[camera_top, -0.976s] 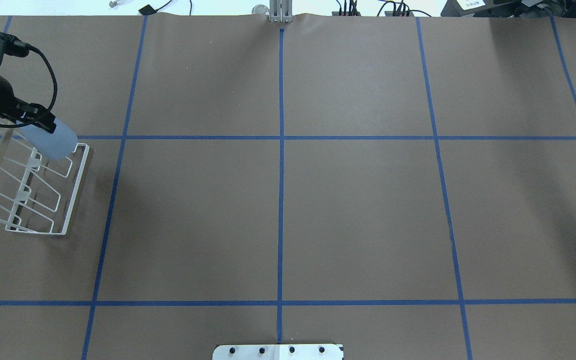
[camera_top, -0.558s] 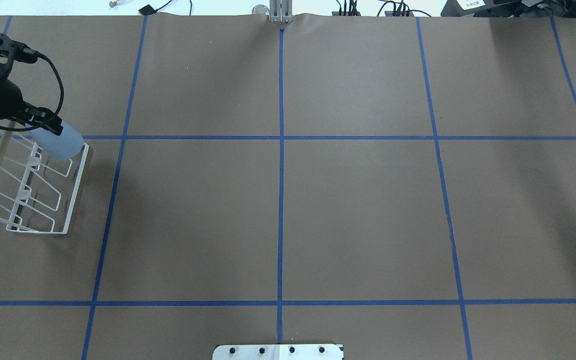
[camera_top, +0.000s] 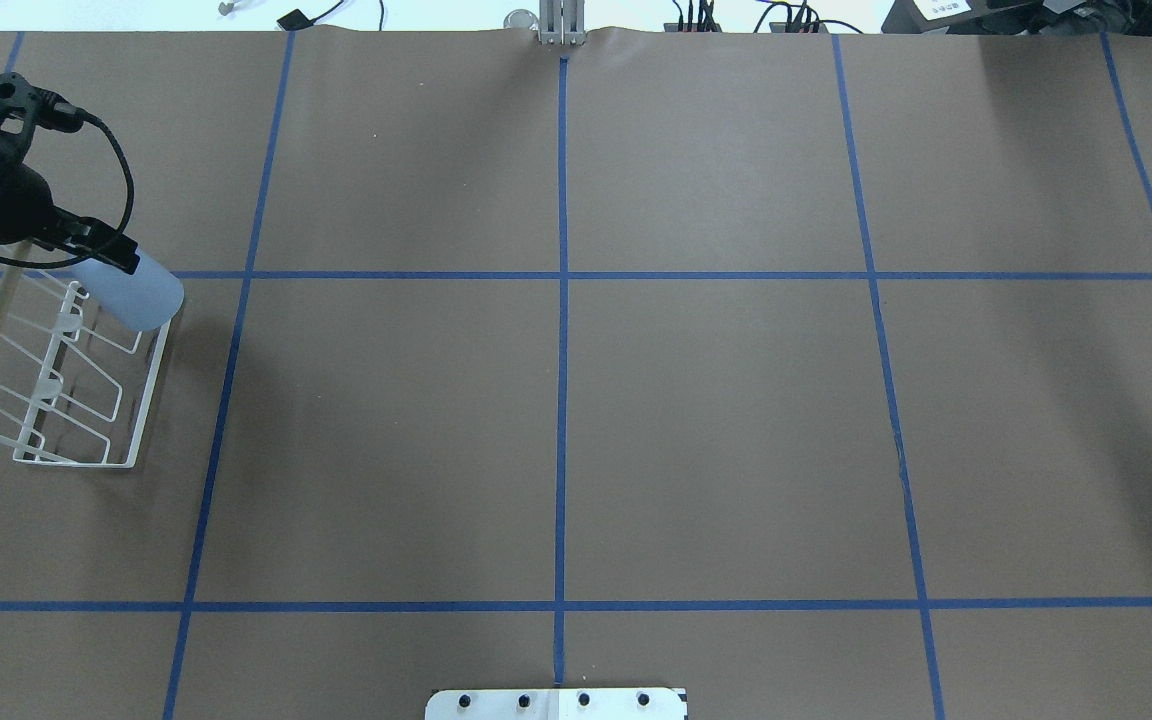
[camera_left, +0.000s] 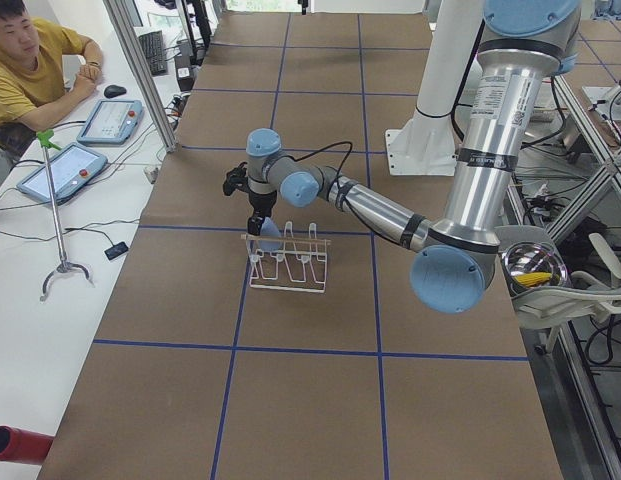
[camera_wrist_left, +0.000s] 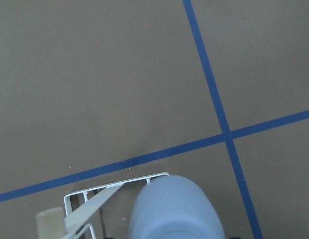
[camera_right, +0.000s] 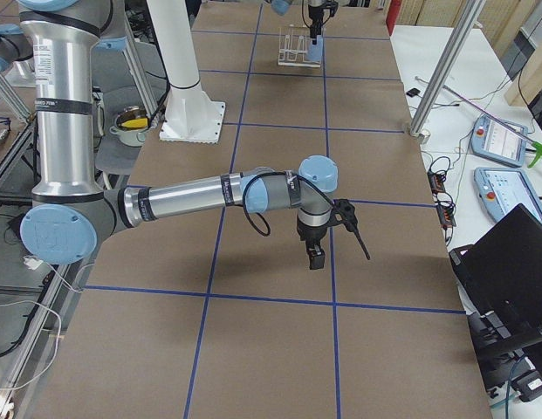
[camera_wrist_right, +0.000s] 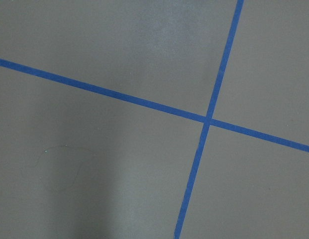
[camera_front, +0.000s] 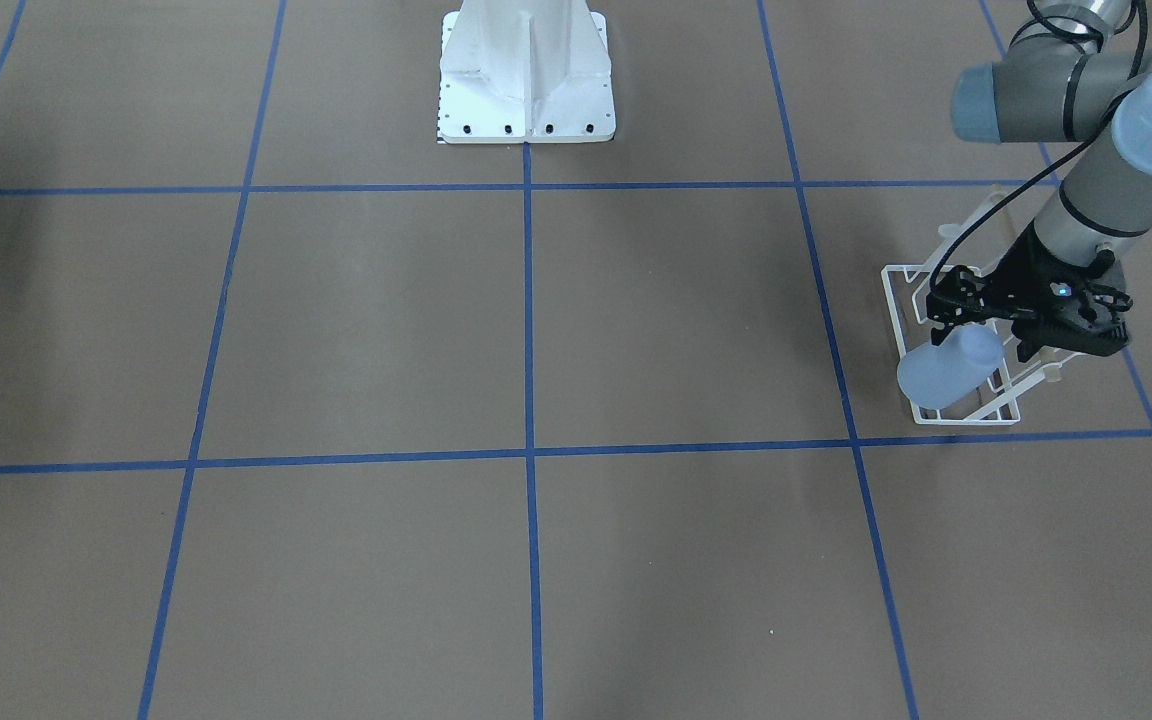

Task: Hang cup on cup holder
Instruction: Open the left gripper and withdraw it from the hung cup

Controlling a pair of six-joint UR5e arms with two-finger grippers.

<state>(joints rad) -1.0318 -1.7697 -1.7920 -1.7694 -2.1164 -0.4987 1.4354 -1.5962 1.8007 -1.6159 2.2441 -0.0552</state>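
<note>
The pale-blue cup (camera_top: 143, 297) rests tilted over the far end of the white wire cup holder (camera_top: 149, 385), closed end pointing out past the rack's frame. My left gripper (camera_top: 108, 254) is open at the cup's open end. In the front-facing view the cup (camera_front: 944, 370) rests on the rack's (camera_front: 904, 300) near corner under the left gripper (camera_front: 988, 338). The left wrist view shows the cup (camera_wrist_left: 176, 209), a rack corner (camera_wrist_left: 117, 181) and the dowel's end (camera_wrist_left: 49, 219). My right gripper (camera_right: 316, 257) shows only in the exterior left and right views, above bare table; I cannot tell whether it is open or shut.
The white bolted pedestal base (camera_front: 526, 85) stands at the robot's side of the table. Blue tape lines (camera_top: 562, 400) divide the brown surface. An operator (camera_left: 30, 60) sits beyond the table's far edge with tablets and cables.
My left gripper has carried the cup to the right in the overhead view, from over the rack's prongs to over its outer frame edge. The rack has not moved.
</note>
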